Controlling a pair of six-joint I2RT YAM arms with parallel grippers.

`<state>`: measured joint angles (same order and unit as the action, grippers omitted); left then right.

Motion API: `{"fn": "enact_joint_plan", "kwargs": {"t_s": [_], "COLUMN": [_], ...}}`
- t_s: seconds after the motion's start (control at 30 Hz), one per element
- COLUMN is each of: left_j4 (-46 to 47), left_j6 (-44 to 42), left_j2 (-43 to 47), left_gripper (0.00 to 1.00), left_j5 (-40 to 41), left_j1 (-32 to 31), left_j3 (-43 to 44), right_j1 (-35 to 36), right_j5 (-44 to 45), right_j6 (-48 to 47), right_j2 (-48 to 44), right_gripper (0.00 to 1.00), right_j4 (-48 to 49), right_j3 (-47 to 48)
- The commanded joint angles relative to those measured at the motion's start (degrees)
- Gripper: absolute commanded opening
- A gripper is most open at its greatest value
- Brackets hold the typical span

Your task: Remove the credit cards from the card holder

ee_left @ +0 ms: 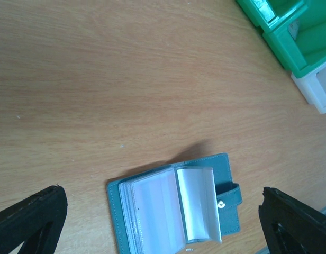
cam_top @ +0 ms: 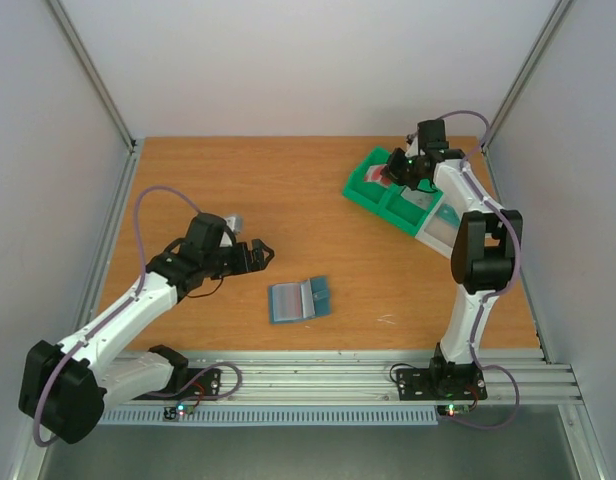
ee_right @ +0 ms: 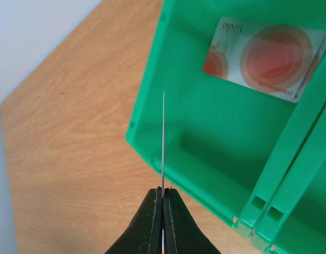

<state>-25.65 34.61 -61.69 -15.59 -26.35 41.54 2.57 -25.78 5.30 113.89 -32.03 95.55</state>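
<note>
The left arm [cam_top: 128,312] and the right arm [cam_top: 460,190] are built alike, with glossy white tubular links joined by chunky black joint housings. A thin grey-purple cable [cam_top: 137,225] loops loosely outside each arm, from the shoulder toward the wrist. Each black base block [cam_top: 440,382] is bolted to the ribbed aluminium rail [cam_top: 328,372] along the counter's near edge and shows small green and red lights. The left gripper [cam_top: 261,253] is matte black with broad, wedge-shaped fingers [ee_left: 30,222]. The right gripper [ee_right: 163,198] has the same black fingers, tapering to narrow, flat-faced tips.

Top view looks down from behind; wrist views close — left shares the card holder [cam_top: 300,300] [ee_left: 152,211].
</note>
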Motion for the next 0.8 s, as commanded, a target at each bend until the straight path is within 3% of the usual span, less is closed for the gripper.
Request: {"fn": "enact_joint_plan", "kwargs": {"t_s": [0.0,0.77], "left_j4": [1.9,-1.1], "left_j6": [1.2,-0.9], "left_j2": [0.3,1.6], "left_gripper": [0.99,0.99], "left_j5": [2.6,6.7], "left_j1": [-0.1,-0.1], "left_j3": [2.3,4.8], "right_j1": [-0.5,-1.5], "right_j5": [0.2,2.8], "right_j6": [-2.0,-2.9], "right_j2": [2.0,20.5], "right_gripper": [0.01,0.01], "right_j4": [-4.8,-12.9], "right_j3": [3.6,25.4]}}
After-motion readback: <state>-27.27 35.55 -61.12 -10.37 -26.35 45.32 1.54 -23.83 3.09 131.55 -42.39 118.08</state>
